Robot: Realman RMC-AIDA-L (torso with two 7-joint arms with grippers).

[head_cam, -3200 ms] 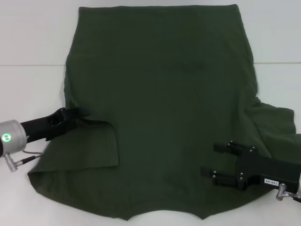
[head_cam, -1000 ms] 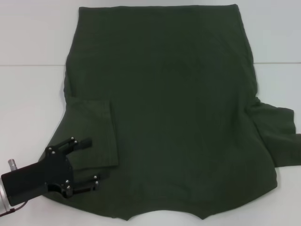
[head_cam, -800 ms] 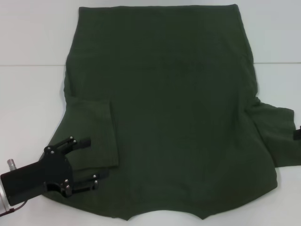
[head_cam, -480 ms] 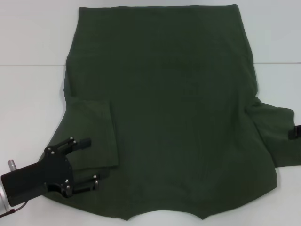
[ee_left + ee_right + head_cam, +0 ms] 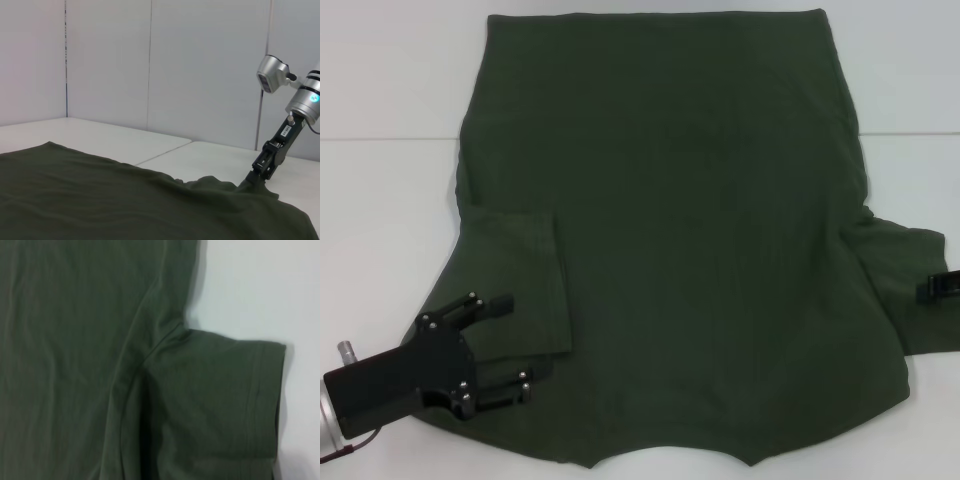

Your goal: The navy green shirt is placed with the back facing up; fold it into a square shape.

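Note:
The navy green shirt (image 5: 690, 230) lies spread flat on the white table (image 5: 380, 200), plain back up. Its left sleeve (image 5: 515, 285) is folded inward onto the body. My left gripper (image 5: 510, 347) is open and rests over the shirt's near left corner, just below that folded sleeve. The right sleeve (image 5: 905, 290) lies spread out to the side; it also shows in the right wrist view (image 5: 215, 405). My right gripper (image 5: 932, 288) shows only as a black tip at the right edge, over the right sleeve. In the left wrist view it (image 5: 256, 175) comes down onto the sleeve cloth.
A seam (image 5: 380, 138) runs across the table under the shirt's upper part. Bare white tabletop lies left and right of the shirt. Pale wall panels (image 5: 150, 65) stand behind the table in the left wrist view.
The left gripper let go of the folded left sleeve and moved to the near left corner, where it stays. The right gripper left the lower right, then re-entered at the right edge over the sleeve.

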